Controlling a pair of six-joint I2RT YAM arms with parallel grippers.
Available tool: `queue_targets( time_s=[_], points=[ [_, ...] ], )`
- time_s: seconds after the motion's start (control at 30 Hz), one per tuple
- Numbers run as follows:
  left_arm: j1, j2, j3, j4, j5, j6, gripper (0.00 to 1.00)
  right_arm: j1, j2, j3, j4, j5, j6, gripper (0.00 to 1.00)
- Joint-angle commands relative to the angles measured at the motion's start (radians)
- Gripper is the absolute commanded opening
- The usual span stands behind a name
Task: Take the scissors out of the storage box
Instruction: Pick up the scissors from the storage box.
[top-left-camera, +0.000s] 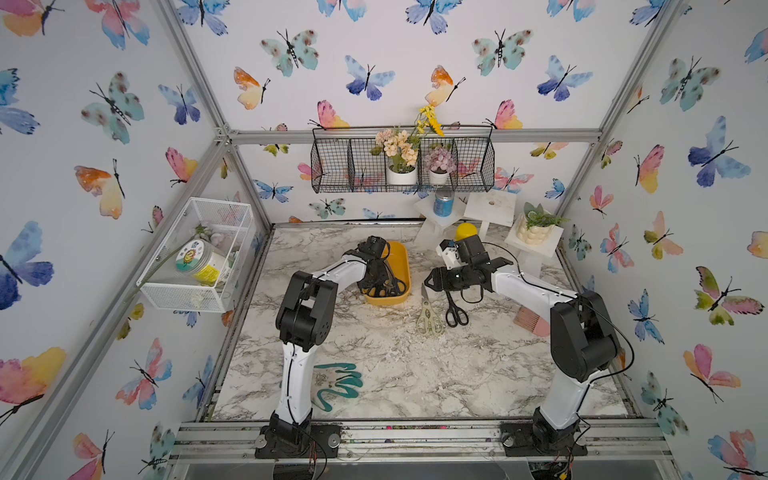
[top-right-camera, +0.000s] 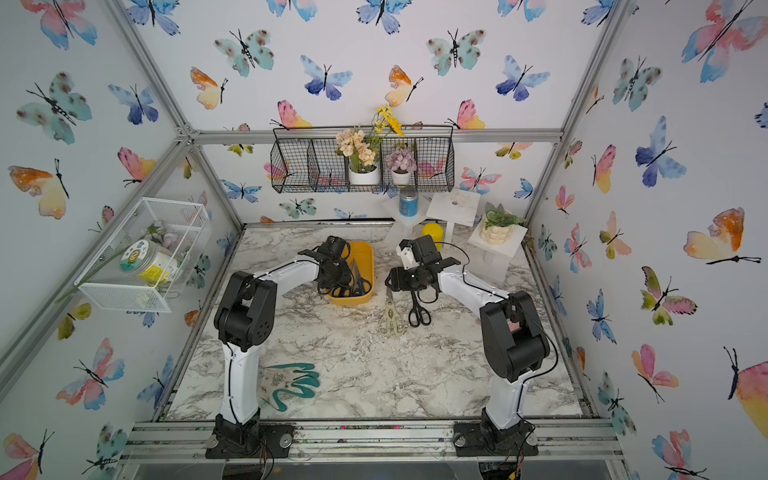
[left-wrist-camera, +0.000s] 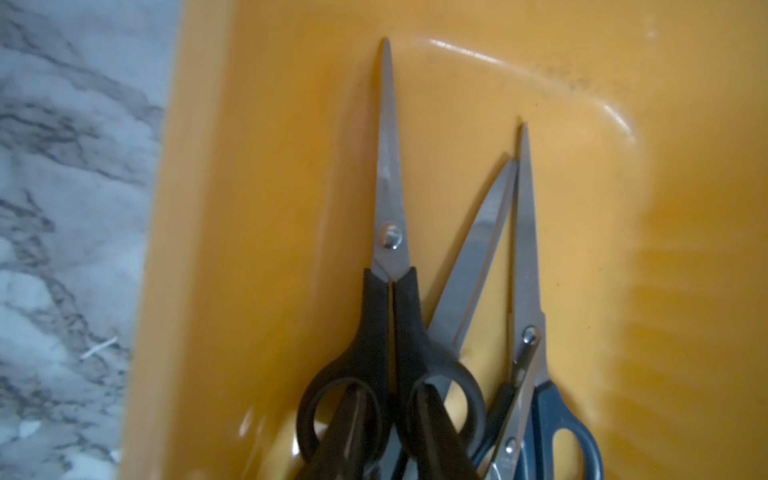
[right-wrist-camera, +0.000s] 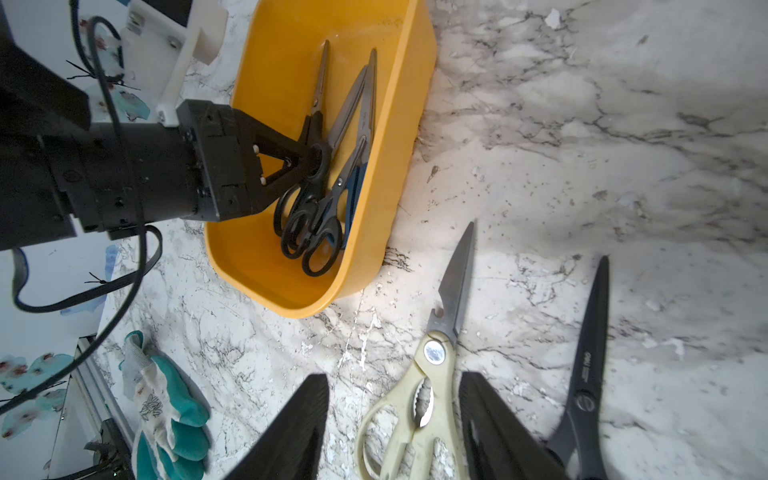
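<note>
two pairs are already out on the bench (right-wrist-camera: 582, 124): the cream shears (right-wrist-camera: 434, 353) and the all-black scissors (right-wrist-camera: 590, 353) lie side by side, near the storage box (right-wrist-camera: 249, 249). the other pairs are inside the box in a loose fan, with their handles overlapping at one end. i judge the job to be under halfway done.

the step in hand is the pick. my left gripper (right-wrist-camera: 309, 160) reaches down into the box, with its jaws narrowed onto the black-handled scissors (left-wrist-camera: 390, 291). one finger (left-wrist-camera: 340, 440) pokes into each ring, so they pinch the part where the two rings meet (it looks like contact on both sides, though i can't see how firm it is). my right gripper (right-wrist-camera: 394, 378) hangs over the bench with its jaws spread and nothing in them. the cream shears show between those jaws but lie flat on the bench.

next i'd want a slow, straight lift. the rings of the black-handled scissors lie over a long-bladed pair (left-wrist-camera: 478, 257) and close to a blue-handled pair (left-wrist-camera: 528, 270), and rings can hook rings. the handle is smooth, rounded, moulded plastic, so a pinch there could let the steel end swing down. the blades are slim brushed metal, shut, tapering to fine points. the box is glossy yellow-orange plastic with rounded corners and sloped walls, and i reckon it's light enough to shift if a pair catches. the bench is marble-patterned, flat and hard, scattered with small pale flecks.
</note>
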Motion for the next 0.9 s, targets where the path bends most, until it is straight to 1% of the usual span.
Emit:
queue_targets(
  time_s=[0.0, 0.13, 0.27, 0.43, 0.67, 0.8, 0.87],
  points=[
    [0.026, 0.070, 0.027, -0.032, -0.040, 0.045, 0.16, -0.006, 0.024, 0.034, -0.023, 0.004, -0.011, 0.56],
    [0.039, 0.069, 0.054, -0.031, -0.059, 0.076, 0.07, -0.007, 0.041, 0.063, -0.038, 0.000, -0.018, 0.56],
    [0.040, 0.033, 0.074, -0.029, -0.067, 0.119, 0.00, -0.007, 0.054, 0.095, -0.050, -0.003, -0.027, 0.56],
    [0.031, -0.057, 0.069, -0.006, -0.027, 0.142, 0.00, -0.007, 0.067, 0.120, -0.060, -0.014, -0.027, 0.56],
    [-0.014, -0.162, 0.040, -0.009, -0.012, 0.150, 0.00, -0.007, 0.071, 0.129, -0.067, -0.023, -0.031, 0.56],
    [-0.056, -0.264, -0.027, -0.009, -0.002, 0.137, 0.00, -0.007, 0.065, 0.128, -0.075, -0.009, -0.035, 0.56],
    [-0.092, -0.328, -0.088, -0.008, -0.005, 0.119, 0.00, -0.007, 0.060, 0.123, -0.074, 0.007, -0.035, 0.56]
  ],
)
